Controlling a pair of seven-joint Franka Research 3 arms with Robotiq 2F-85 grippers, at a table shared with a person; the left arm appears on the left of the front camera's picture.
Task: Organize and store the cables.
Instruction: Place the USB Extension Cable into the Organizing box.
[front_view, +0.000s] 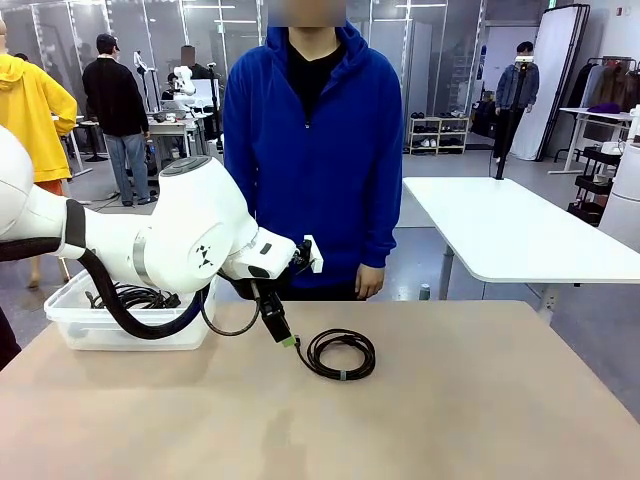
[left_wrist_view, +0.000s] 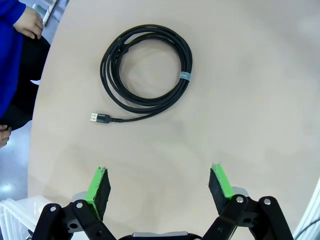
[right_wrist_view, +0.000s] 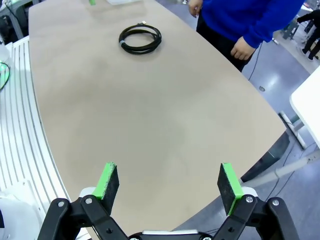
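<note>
One coiled black cable (front_view: 340, 353) lies flat on the tan table (front_view: 450, 400), near the far middle. In the left wrist view the coil (left_wrist_view: 147, 70) is bound by a small grey tie, and its USB plug (left_wrist_view: 100, 118) trails out to one side. My left gripper (front_view: 288, 340) hangs just left of the coil, well above the table, and in its own view it (left_wrist_view: 160, 182) stands open with nothing between the green pads. More black cables (front_view: 130, 297) rest in the white bin (front_view: 75, 322). My right gripper (right_wrist_view: 167, 182) is open and bare, far from the coil (right_wrist_view: 140, 38).
The bin stands at the table's far left corner, behind my left arm (front_view: 190, 235). A person in a blue top (front_view: 312, 150) stands at the far edge, hands down at the sides (right_wrist_view: 243, 50). A second white table (front_view: 520, 230) stands beyond on the right.
</note>
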